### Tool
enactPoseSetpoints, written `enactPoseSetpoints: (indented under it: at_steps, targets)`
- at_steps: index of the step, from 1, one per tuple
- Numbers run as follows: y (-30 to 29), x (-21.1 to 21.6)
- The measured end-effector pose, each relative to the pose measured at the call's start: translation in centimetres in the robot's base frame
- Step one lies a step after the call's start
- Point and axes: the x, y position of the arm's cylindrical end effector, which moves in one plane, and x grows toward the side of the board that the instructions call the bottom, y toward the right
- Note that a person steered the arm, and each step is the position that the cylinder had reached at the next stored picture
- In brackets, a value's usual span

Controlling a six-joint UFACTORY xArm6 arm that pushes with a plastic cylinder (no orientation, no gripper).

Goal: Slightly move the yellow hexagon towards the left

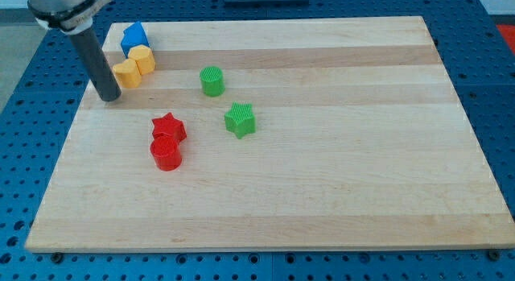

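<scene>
A pale wooden table (322, 192) lies on a blue perforated base (16, 152), and all the blocks sit in the upper left part of it. This arm has no gripper, so nothing can be clenched or released; it carries only a dark rod, and my tip (109, 98) rests on the wood near the table's left edge.

Just at the view's right of my tip, almost touching the rod, is a yellow block (126, 73). A second yellow block (142, 59) sits just above and to the right of it, touching it, and a blue block (134, 36) stands against that one on its upper side. I cannot tell for sure which yellow piece is the hexagon; I believe it is one of these two, but the shapes are too small to read clearly.

My tip stands on the left side of this cluster. I judge this is the wrong side for pushing leftward, so the rod probably must go around to the right of the yellow hexagon first.

Further out, a green cylinder (212, 80) and a green star (240, 119) lie apart near the middle. A red star (169, 127) touches a red cylinder (166, 152) below it. None of these is near the likely path.
</scene>
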Motion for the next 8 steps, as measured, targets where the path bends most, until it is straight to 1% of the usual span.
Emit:
enactPoseSetpoints:
  at_steps: [1,2,3,4,5,7,8]
  targets:
    - [4.1,0.4]
    - [7.5,-0.9]
    - [8.0,-3.4]
    - [8.0,-6.3]
    - [8.0,-8.0]
    - [4.1,-8.1]
    - [3.3,-8.1]
